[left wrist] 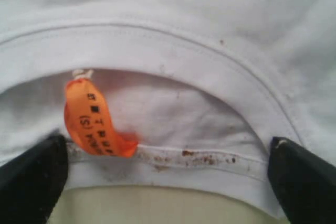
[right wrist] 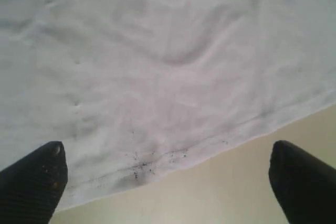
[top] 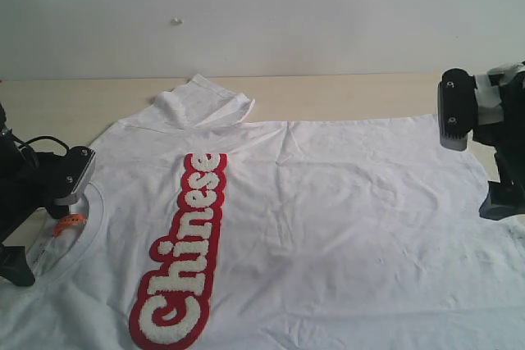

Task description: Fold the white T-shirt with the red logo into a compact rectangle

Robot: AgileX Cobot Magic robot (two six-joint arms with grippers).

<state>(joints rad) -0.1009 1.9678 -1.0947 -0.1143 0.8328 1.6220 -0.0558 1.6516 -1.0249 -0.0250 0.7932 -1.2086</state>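
The white T-shirt [top: 328, 202] lies spread flat on the table, collar to the left and hem to the right. The red logo [top: 184, 252] runs along its chest. My left gripper [top: 45, 227] stands open at the collar. In the left wrist view its fingers straddle the ribbed collar [left wrist: 199, 166] beside the orange neck tag [left wrist: 89, 119], with nothing pinched between them [left wrist: 168, 182]. My right gripper [top: 476, 157] stands open at the hem side. The right wrist view has the hem edge [right wrist: 173, 161] between its spread fingers [right wrist: 168, 187], over cloth and bare table.
The pale wooden table [top: 344, 92] runs back to a white wall. One sleeve [top: 205, 104] lies bunched and folded at the shirt's far edge. The shirt's near part runs out of the bottom of the exterior view.
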